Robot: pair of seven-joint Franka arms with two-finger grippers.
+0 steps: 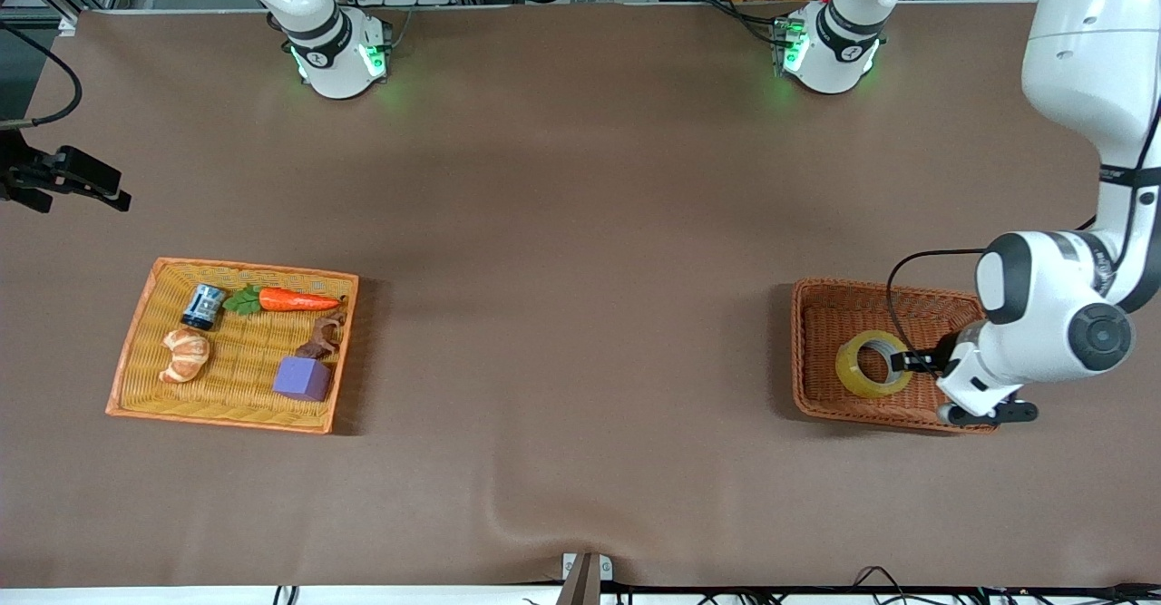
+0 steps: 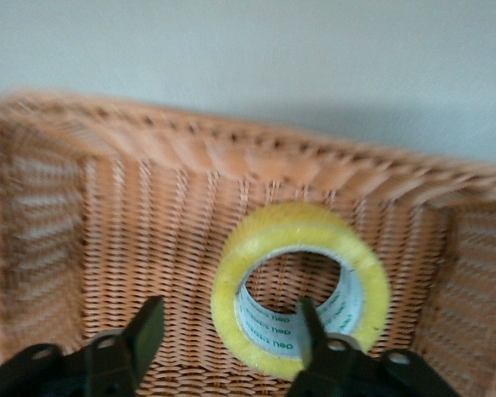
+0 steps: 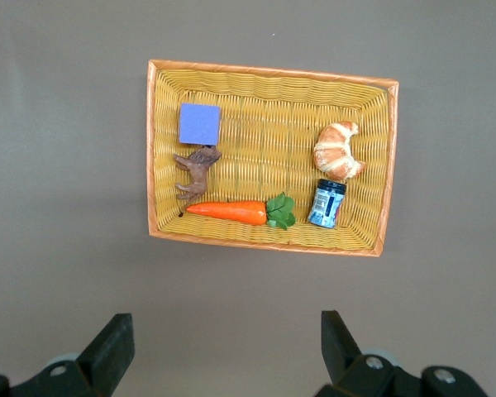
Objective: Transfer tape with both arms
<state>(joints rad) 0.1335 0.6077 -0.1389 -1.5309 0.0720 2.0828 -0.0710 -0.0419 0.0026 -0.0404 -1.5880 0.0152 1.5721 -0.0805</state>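
Yellowish and translucent, the thick ring-shaped roll of packing tape lies in the brown wicker basket at the left arm's end of the worktop, where we see the left hand spread apart. Our right hand hangs parted high over the worktop beside the yellow woven tray; its arm is mostly cut off in the front view.

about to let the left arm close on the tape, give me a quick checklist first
1. Tape lying in the brown basket: ok.
2. Left gripper open: ok.
3. One left finger inside the core, the other outside the roll: cannot tell, their height against it does not show.
4. Fingers low enough for a firm grip: cannot tell.
5. Right gripper open, waiting over bare table beside the yellow tray: ok.
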